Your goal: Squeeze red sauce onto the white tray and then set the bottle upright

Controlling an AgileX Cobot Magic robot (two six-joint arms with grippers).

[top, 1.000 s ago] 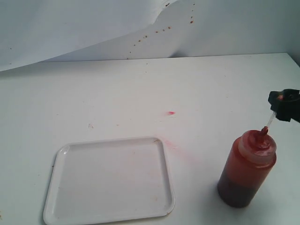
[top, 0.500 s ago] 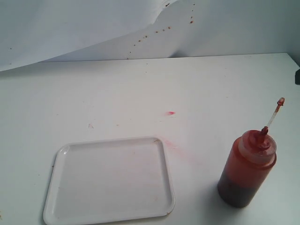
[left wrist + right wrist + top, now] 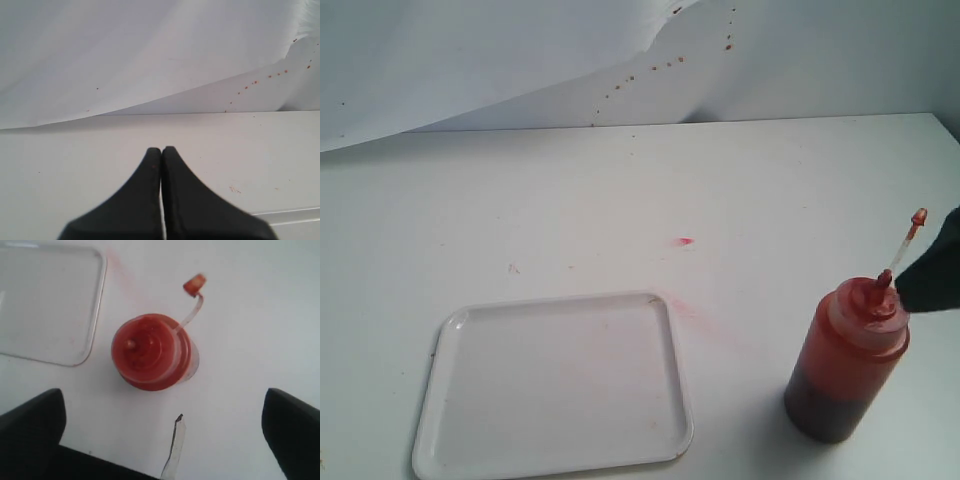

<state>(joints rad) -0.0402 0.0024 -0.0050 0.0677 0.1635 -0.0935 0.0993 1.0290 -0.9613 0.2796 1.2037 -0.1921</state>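
The bottle point(image 3: 845, 360) stands upright on the table at the right, translucent and filled with red sauce, darker at the base. Its tethered tip cap point(image 3: 918, 216) sticks up off the nozzle. From above in the right wrist view, the bottle point(image 3: 152, 352) lies ahead of my right gripper point(image 3: 162, 425), which is open wide and holds nothing. One dark finger point(image 3: 932, 272) shows beside the bottle's top. The white tray point(image 3: 555, 385) lies flat at the front left, with only faint pinkish marks on it. My left gripper point(image 3: 161, 150) is shut and empty above the table.
A small red smear point(image 3: 685, 241) marks the table behind the tray, and a pink streak point(image 3: 692, 312) runs off the tray's far right corner. A white backdrop sheet with red specks point(image 3: 650, 70) hangs behind. A thin pale sliver point(image 3: 175, 447) lies near the right gripper.
My right gripper was at the tip cap, pulled out of the exterior view, then came back at the right edge beside the bottle's top, jaws wider. Bottle and tray have not moved.
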